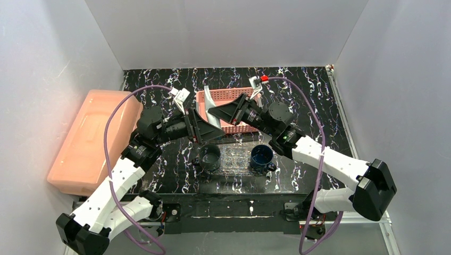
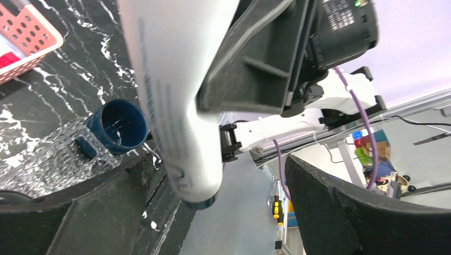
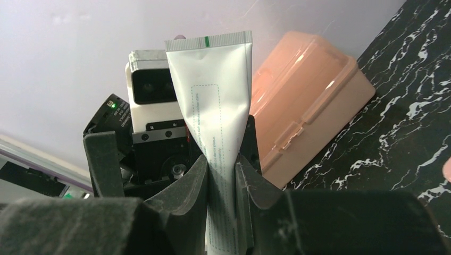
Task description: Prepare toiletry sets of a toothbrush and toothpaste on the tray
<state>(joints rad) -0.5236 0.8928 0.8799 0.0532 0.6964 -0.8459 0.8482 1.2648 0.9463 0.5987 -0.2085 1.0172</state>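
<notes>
A white toothpaste tube (image 3: 215, 95) is pinched near its middle in my right gripper (image 3: 220, 170), which is shut on it, crimped end up. Both grippers meet above the table's middle. My left gripper (image 2: 218, 170) stands open around the tube's lower part (image 2: 175, 106); the dark cap (image 2: 202, 202) hangs between its wide-apart fingers. From above, the tube (image 1: 213, 112) runs between the right gripper (image 1: 220, 113) and the left gripper (image 1: 205, 126). Below them lies the clear glittery tray (image 1: 235, 159), with a dark grey cup (image 1: 210, 156) on its left and a dark blue one on its right. No toothbrush shows.
A pink perforated basket (image 1: 234, 97) sits behind the grippers. A big salmon plastic box (image 1: 90, 141) lies along the left side, partly off the black marbled mat. Grey walls close in the back and sides.
</notes>
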